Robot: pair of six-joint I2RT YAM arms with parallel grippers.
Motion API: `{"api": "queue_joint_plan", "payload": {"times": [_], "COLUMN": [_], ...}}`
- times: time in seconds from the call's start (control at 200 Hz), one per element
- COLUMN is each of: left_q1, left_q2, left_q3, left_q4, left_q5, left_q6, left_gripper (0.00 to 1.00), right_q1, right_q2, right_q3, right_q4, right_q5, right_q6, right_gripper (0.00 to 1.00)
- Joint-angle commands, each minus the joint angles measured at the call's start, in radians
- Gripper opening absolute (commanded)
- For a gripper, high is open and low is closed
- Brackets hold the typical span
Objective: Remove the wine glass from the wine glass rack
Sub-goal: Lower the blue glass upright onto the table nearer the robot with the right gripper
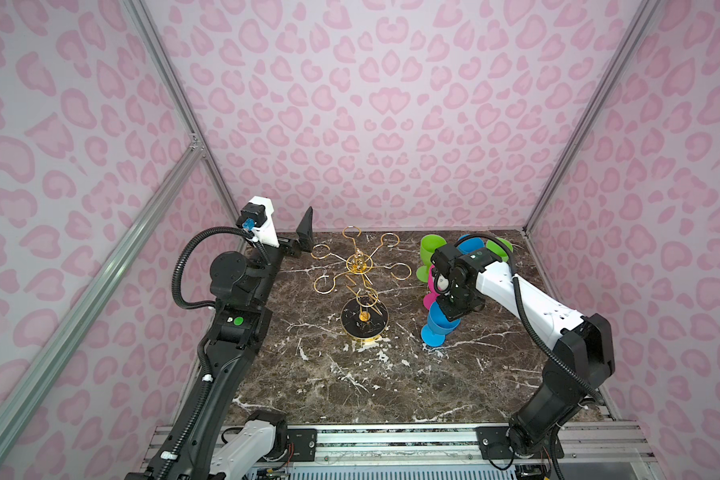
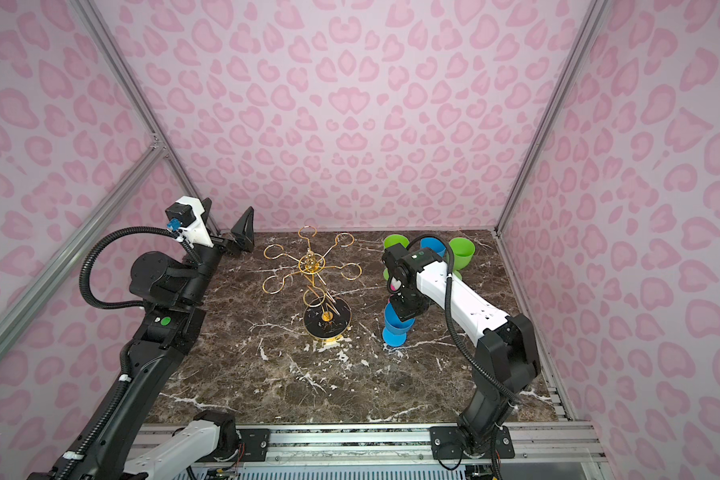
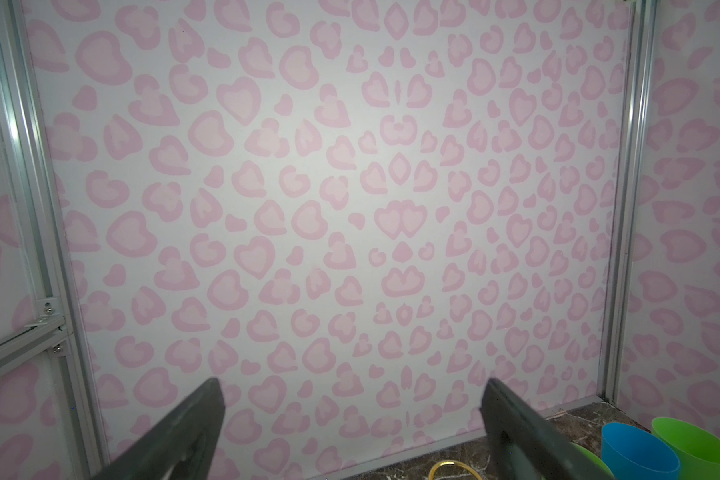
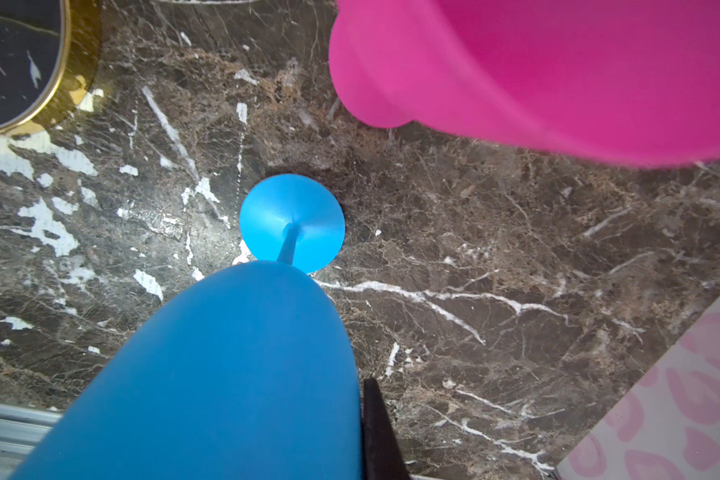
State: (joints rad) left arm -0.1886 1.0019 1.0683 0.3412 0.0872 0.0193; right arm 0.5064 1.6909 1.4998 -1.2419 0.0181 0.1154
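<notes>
One wine glass rack (image 1: pixel 360 264), five glasses (image 1: pixel 432 248). Right tool (image 1: pixel 447 311) clamps the nearer blue wine glass (image 1: pixel 433 334) by its rim; left tool (image 3: pixel 352 390) gapes, empty.

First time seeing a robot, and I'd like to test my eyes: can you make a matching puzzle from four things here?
1. thin gold wire wine glass rack
2. nearest blue plastic wine glass
3. pink plastic wine glass
4. left gripper

A. open, holding nothing
B. just behind the blue glass
C. every loop bare
D. upright on marble table, right gripper shut on its rim

Pairs: 1-C, 2-D, 3-B, 4-A
</notes>
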Motion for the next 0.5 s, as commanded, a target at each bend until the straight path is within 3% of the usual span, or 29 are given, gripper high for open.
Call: {"api": "queue_joint_plan", "payload": {"times": [0.0,0.21,0.43,0.495], "left_q1": [0.004,0.015,0.086,0.112], "left_q2": [0.001,0.000,-0.050,-0.088], "left_q3": [-0.004,-0.017,-0.110,-0.169], "left_q4": [0.025,0.045,0.090,0.108], "left_q5": [0.002,-0.003,0.012,0.001], "left_q6": [0.007,-0.026,-0.104,-0.114], "left_gripper": [0.97,0.97,0.98,0.98], "right_q1": [-0.002,-0.015,-0.076,-0.105], "right_q2": [0.009,-0.058,-0.201,-0.264], "right_q3": [0.003,0.067,0.134,0.083], "right_q4": [0.014,0.022,0.081,0.167], "right_q5": [-0.007,-0.042,-0.079,-0.091], "right_q6": [-0.017,-0.023,-0.034,-0.026], "right_gripper": [0.16,0.44,0.65,0.83]}}
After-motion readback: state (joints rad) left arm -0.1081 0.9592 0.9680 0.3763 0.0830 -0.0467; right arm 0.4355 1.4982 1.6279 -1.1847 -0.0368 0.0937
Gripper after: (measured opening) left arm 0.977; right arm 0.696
